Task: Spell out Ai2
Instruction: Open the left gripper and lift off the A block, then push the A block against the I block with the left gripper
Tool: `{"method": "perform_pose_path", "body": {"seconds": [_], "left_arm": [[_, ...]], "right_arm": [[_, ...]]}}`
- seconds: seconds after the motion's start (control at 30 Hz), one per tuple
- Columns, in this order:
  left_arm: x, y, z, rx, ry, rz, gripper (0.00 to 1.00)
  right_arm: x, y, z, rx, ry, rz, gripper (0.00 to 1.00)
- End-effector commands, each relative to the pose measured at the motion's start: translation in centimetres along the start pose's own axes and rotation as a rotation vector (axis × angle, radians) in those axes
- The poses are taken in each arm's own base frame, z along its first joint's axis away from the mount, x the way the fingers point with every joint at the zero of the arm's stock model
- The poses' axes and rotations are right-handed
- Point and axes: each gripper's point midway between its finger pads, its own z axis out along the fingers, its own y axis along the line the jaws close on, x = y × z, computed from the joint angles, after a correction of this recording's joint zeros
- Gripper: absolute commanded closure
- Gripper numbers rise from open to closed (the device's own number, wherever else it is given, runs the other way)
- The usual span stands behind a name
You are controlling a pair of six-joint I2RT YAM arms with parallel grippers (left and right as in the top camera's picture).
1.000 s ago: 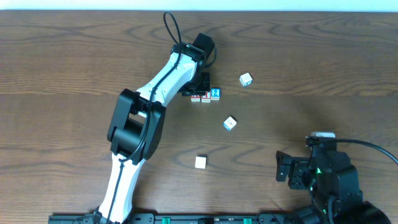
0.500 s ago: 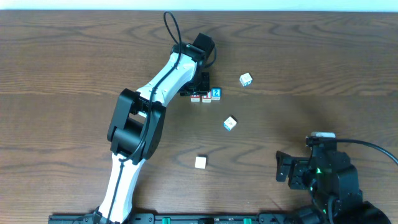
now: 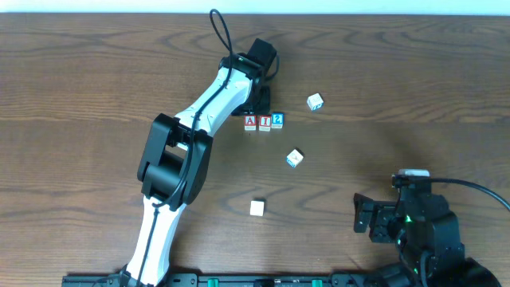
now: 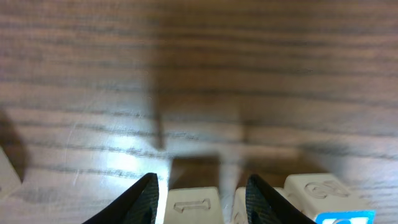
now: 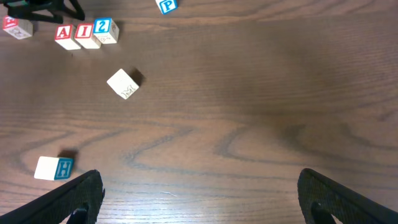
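Left gripper [image 4: 200,186] is spread open and empty, with A block [image 3: 250,121], I block [image 3: 264,121] and 2 block [image 3: 276,120] lined up just beside its fingertips, so the spelling looks done and the next move is lifting clear without nudging the row.

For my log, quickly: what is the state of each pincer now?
Left pincer: open, holding nothing.
Right pincer: open, holding nothing.

Beside the black left tool [image 3: 259,101], the A block [image 3: 250,121] and I block [image 3: 264,121] show white letters on red; the 2 block [image 3: 276,119] is white on blue. The table [image 3: 398,96] is dark brown, streaked with wood grain. Farther off, the P block [image 5: 166,6] is white on blue.
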Motion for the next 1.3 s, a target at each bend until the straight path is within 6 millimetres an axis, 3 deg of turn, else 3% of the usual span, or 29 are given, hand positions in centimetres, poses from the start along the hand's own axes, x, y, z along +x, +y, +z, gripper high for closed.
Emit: {"method": "perform_pose_path", "body": {"seconds": [0.0,0.27,0.33,0.4,0.43,0.53,0.67,0.77,1.07,1.17,1.27], "left_arm": [[-0.3,0.5,0.8,-0.022,-0.016,0.011,0.53],[-3.8,-0.7,-1.0,0.028,-0.129,0.036,0.49],[-4.1,-0.8,-1.4,0.028,-0.136,0.054,0.60],[-4.1,-0.8,-1.7,0.024,-0.130,0.052,0.89],[-3.9,-0.7,-1.8,0.021,-0.123,0.052,0.94],[-3.6,0.4,-2.1,-0.018,-0.100,0.030,0.94],[-2.0,3.7,-2.3,-0.132,-0.028,-0.033,0.94],[-1.3,4.4,-2.3,-0.150,0.007,-0.040,0.94],[0.5,5.1,-2.1,-0.174,0.077,-0.038,0.94],[2.0,4.5,-1.4,-0.126,0.135,-0.047,0.94],[2.2,4.2,-1.3,-0.125,0.139,-0.047,0.94]], "right_arm": [[-0.1,-0.2,-0.1,0.010,-0.005,-0.005,0.01],[-0.1,-0.2,-0.1,0.010,-0.005,-0.005,0.01],[-0.1,-0.2,-0.1,0.010,-0.005,-0.005,0.01],[-0.1,-0.2,-0.1,0.010,-0.005,-0.005,0.01],[-0.1,-0.2,-0.1,0.010,-0.005,-0.005,0.01],[-0.1,-0.2,-0.1,0.010,-0.005,-0.005,0.01],[-0.1,-0.2,-0.1,0.010,-0.005,-0.005,0.01],[-0.1,-0.2,-0.1,0.010,-0.005,-0.005,0.01],[-0.1,-0.2,-0.1,0.010,-0.005,-0.005,0.01],[-0.1,-0.2,-0.1,0.010,-0.005,-0.005,0.01],[-0.1,-0.2,-0.1,0.010,-0.005,-0.005,0.01]]}}
